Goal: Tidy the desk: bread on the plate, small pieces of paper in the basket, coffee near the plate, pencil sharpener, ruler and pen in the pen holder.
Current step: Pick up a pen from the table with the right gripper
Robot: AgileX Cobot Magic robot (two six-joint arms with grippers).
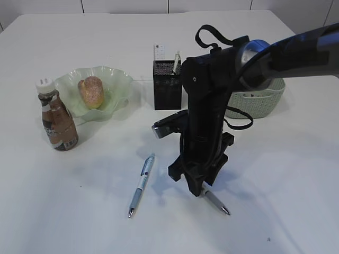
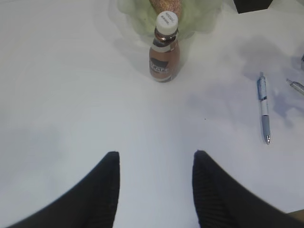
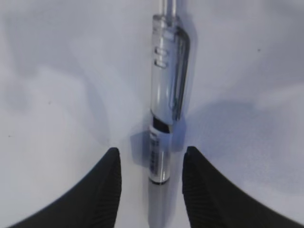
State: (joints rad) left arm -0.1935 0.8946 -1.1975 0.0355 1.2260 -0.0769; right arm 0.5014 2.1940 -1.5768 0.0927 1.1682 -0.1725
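My right gripper (image 1: 197,190) points straight down at the desk (image 1: 275,174), open, its jaws on either side of a clear-barrelled pen (image 3: 166,95) lying flat without touching it (image 3: 152,149). That pen's tip (image 1: 218,203) sticks out beside the fingers. A second blue-grey pen (image 1: 141,185) lies to the left. The bread (image 1: 91,91) sits on the green plate (image 1: 119,79), with the coffee (image 1: 57,120) upright beside it. The ruler (image 1: 158,52) stands in the black pen holder (image 1: 167,87). My left gripper (image 2: 156,156) hovers open over bare desk. No pencil sharpener or paper pieces show.
The green basket (image 1: 259,103) stands behind my right arm, to the right of the pen holder. In the left wrist view the coffee (image 2: 165,52) stands ahead, and both pens (image 2: 263,109) lie to the right.
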